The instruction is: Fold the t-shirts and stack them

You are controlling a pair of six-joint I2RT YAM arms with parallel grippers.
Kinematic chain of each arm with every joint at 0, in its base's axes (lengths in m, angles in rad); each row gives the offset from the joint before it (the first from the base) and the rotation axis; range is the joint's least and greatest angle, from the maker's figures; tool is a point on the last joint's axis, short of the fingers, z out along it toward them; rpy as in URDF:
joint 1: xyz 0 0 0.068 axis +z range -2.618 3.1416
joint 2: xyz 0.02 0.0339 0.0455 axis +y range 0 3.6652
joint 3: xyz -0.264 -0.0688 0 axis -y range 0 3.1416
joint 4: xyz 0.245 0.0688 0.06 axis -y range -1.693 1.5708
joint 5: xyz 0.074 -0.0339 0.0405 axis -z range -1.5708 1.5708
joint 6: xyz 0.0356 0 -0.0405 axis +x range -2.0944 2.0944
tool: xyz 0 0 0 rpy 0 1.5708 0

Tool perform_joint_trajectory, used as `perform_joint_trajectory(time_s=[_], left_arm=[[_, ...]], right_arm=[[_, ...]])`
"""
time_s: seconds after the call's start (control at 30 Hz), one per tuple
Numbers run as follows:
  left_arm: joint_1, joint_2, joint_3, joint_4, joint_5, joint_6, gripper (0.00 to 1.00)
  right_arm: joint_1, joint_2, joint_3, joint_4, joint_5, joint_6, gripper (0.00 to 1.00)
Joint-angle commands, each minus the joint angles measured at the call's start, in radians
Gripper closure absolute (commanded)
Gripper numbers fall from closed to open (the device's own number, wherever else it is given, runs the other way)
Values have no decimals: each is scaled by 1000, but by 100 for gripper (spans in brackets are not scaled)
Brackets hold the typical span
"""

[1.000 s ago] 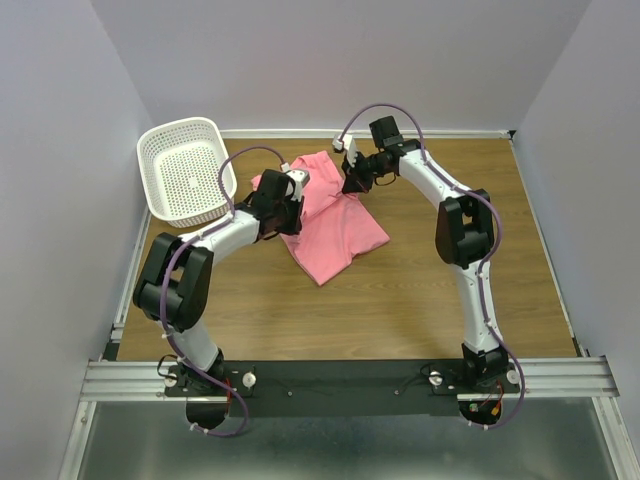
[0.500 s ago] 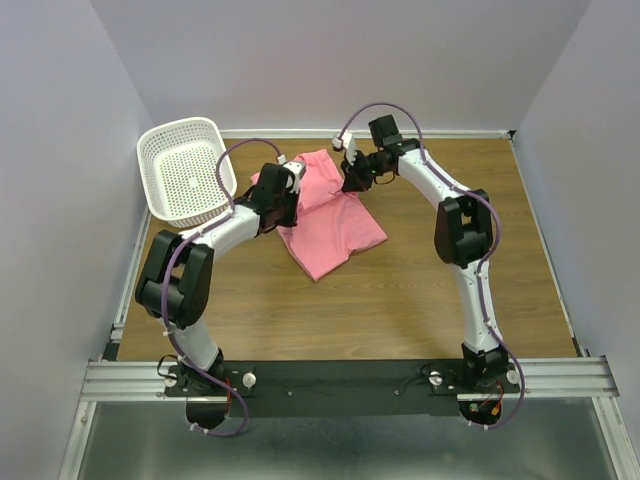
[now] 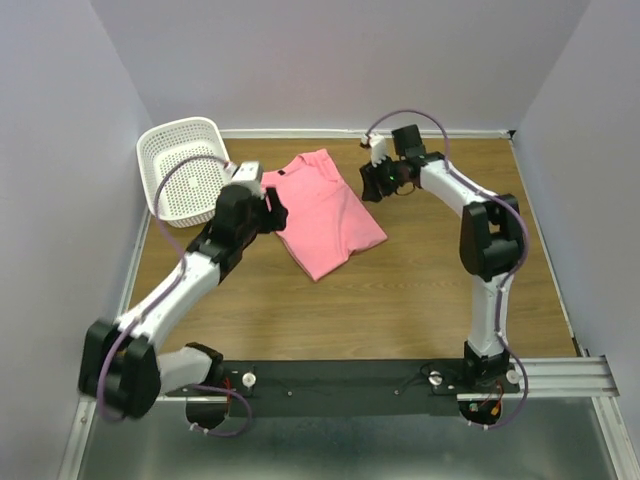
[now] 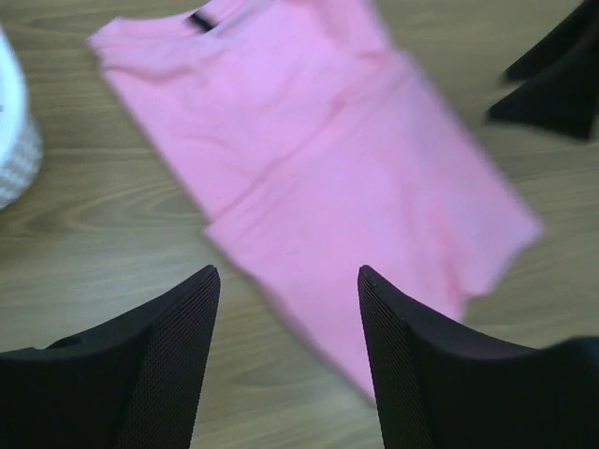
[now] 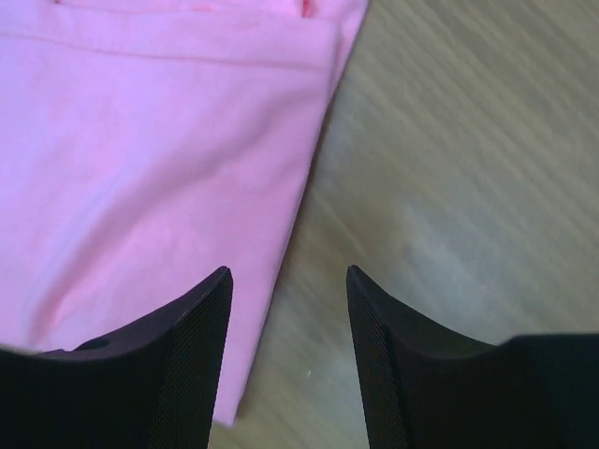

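Pink t-shirt [image 3: 325, 212] lies folded on the worktop [image 3: 420, 290]; both sets of jaws stand apart, off the cloth.

Wood worktop carries everything. Left arm [image 3: 190, 280] reaches diag. from near-left base toward shirt's left edge; right arm [image 3: 487, 240] rises at right & bends back toward shirt's far-right corner. T-shirt sits centre-far, flat, set diag., folded in layers w/ lower part lapped over upper, collar & dark label [image 4: 199, 17] pointing far-left. White perforated basket [image 3: 185, 170] at far-left corner, near collar end, not touching shirt. Left jaws: apart, nothing betw. them, above shirt's left edge per wrist cam. Right jaws: apart, empty, over shirt's right edge where cloth meets bare wood.
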Motion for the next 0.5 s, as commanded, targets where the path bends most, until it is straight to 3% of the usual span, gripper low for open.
perform_joint_trajectory(time_s=[0.0, 0.07, 0.2, 0.3, 0.47], left_arm=[[-19, -242, -282, 166, 295, -284, 33], [-57, -313, -419, 223, 306, -363, 33], [-140, -386, -527, 255, 272, -498, 33], [-183, -352, -555, 303, 246, -554, 33], [-203, -124, -526, 361, 240, -640, 33]], right_arm=[[-86, -212, -337, 10, -119, 94, 41], [-94, -254, -437, 14, -171, 97, 41], [-97, -281, -534, 40, -192, 141, 40], [-110, -257, -525, 53, -195, 177, 40], [-127, -208, -536, 53, -259, 209, 40]])
